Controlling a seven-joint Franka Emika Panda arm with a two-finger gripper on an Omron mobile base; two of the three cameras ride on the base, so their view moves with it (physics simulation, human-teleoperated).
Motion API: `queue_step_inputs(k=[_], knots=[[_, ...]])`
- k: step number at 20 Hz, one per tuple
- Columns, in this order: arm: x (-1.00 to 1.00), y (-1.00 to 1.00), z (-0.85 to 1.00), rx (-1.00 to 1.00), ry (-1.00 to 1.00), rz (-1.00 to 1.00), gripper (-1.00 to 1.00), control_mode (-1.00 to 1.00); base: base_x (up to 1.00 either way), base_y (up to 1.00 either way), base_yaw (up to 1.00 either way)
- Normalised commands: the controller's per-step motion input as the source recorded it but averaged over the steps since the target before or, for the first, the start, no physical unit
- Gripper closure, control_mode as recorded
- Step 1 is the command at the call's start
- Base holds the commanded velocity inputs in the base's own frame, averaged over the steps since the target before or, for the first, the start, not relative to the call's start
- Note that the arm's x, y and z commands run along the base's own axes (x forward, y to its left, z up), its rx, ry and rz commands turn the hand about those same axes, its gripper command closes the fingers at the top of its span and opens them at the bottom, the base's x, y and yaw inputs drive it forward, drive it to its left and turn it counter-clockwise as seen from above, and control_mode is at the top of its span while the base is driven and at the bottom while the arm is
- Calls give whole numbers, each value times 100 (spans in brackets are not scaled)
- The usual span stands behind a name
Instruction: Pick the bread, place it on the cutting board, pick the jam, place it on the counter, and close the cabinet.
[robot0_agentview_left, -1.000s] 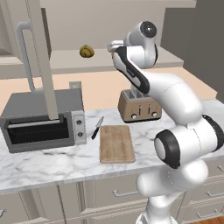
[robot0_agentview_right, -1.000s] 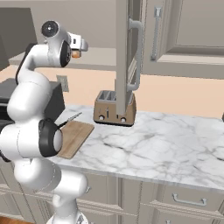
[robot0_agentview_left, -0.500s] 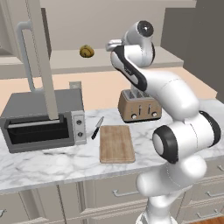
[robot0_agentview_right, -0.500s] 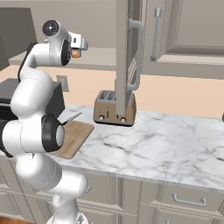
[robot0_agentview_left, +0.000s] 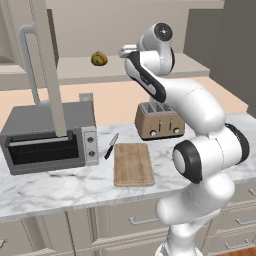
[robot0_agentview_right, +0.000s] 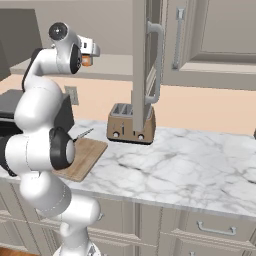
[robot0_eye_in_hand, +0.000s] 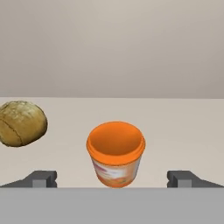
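Note:
The jam, a squat orange jar, stands on the cabinet shelf straight ahead of my gripper. The gripper is open, its fingertips wide apart on either side of the jar and short of it. The bread, a lumpy golden roll, lies on the same shelf left of the jar. From the base, the bread sits left of the gripper, and a bit of the jam peeks out by the hand. The cutting board lies bare on the counter. The cabinet door stands open.
A copper toaster stands behind the board. A grey toaster oven sits at the left under the open door. A knife lies between oven and board. The marble runs bare to the right.
The hand has risen slightly and edged toward the shelf. The bread, board and door have not moved.

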Motion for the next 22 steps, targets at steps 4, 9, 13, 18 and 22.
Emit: queue_step_inputs(k=[4,9,13,18,22], knots=[[6,0,0,0,0,0,-100,-100,0,0,0],[3,1,0,0,1,0,-100,-100,0,0,0],[0,0,-1,0,2,1,-100,-100,0,0,0],[5,0,-3,0,1,2,-100,-100,0,0,0],[8,0,-2,0,0,2,-100,-100,0,0,0]])
